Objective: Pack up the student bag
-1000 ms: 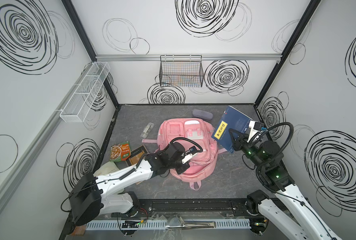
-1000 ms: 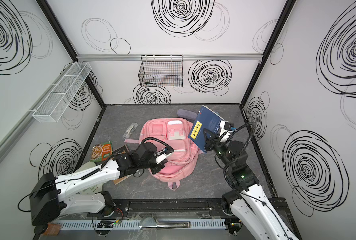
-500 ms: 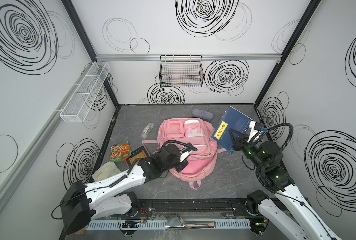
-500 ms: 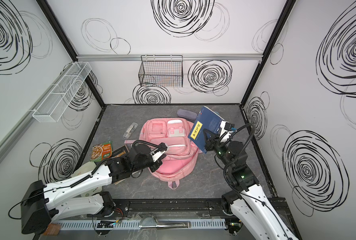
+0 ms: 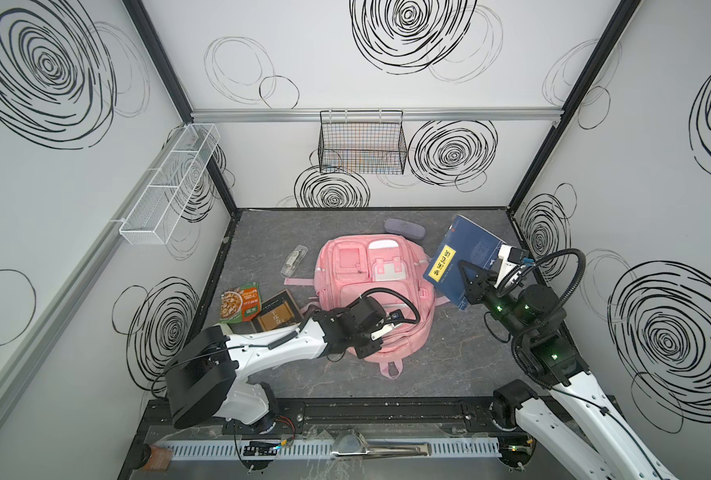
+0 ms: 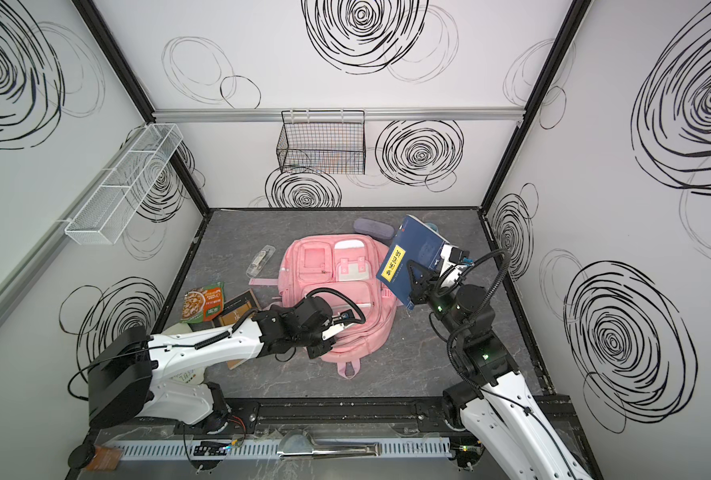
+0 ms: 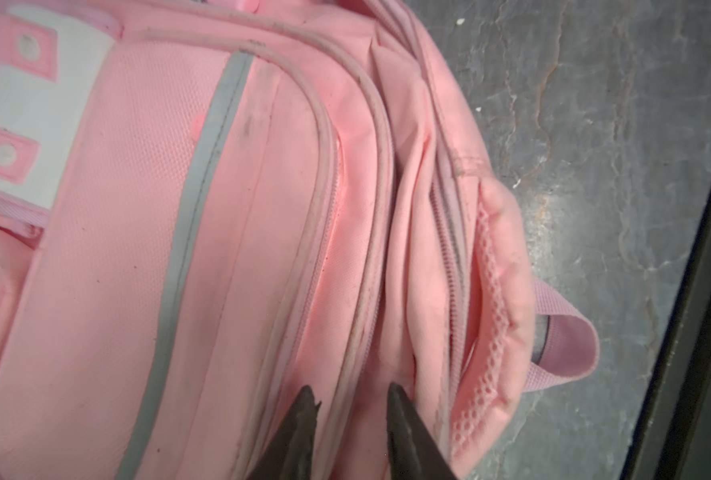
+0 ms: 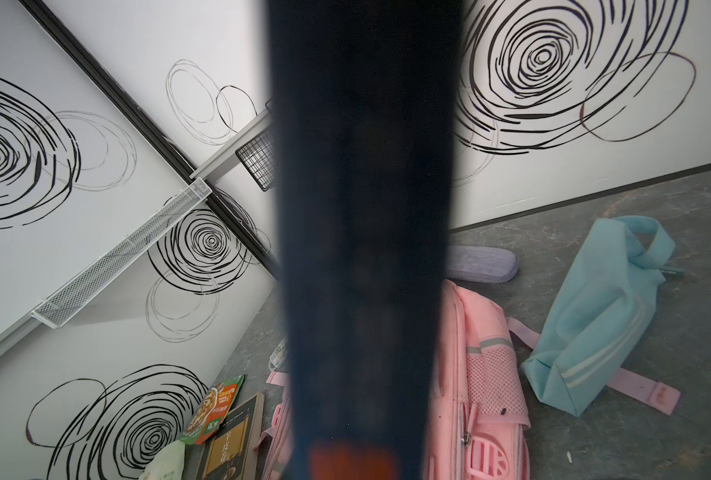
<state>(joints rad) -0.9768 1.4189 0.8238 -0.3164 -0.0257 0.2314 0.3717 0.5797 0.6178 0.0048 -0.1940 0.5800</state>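
The pink student bag (image 5: pixel 370 291) (image 6: pixel 333 286) lies flat in the middle of the floor, top loop (image 7: pixel 565 345) towards the near edge. My left gripper (image 5: pixel 376 338) (image 6: pixel 329 338) (image 7: pixel 350 392) hovers low over the bag's near end. Its dark fingers (image 7: pixel 300 428) are apart, straddling a piped zipper seam of the bag (image 7: pixel 117 208) without pinching it. My right gripper (image 5: pixel 472 286) (image 6: pixel 418 286) is shut on a dark blue book (image 5: pixel 462 257) (image 6: pixel 412 253), held tilted above the bag's right side. The book (image 8: pixel 362 208) hides the right fingers in the right wrist view.
A grey case (image 5: pixel 403 227) lies behind the bag and a light-blue pouch (image 8: pixel 595 316) to its right. A clear small item (image 5: pixel 293 259), a snack packet (image 5: pixel 241 302) and a brown book (image 5: pixel 279 318) lie on the left. A black wire basket (image 5: pixel 362 145) and a white wire shelf (image 5: pixel 171 183) hang on the walls.
My left gripper has slid towards the bag's near end and its jaws have opened. The right arm with the blue book has barely moved.
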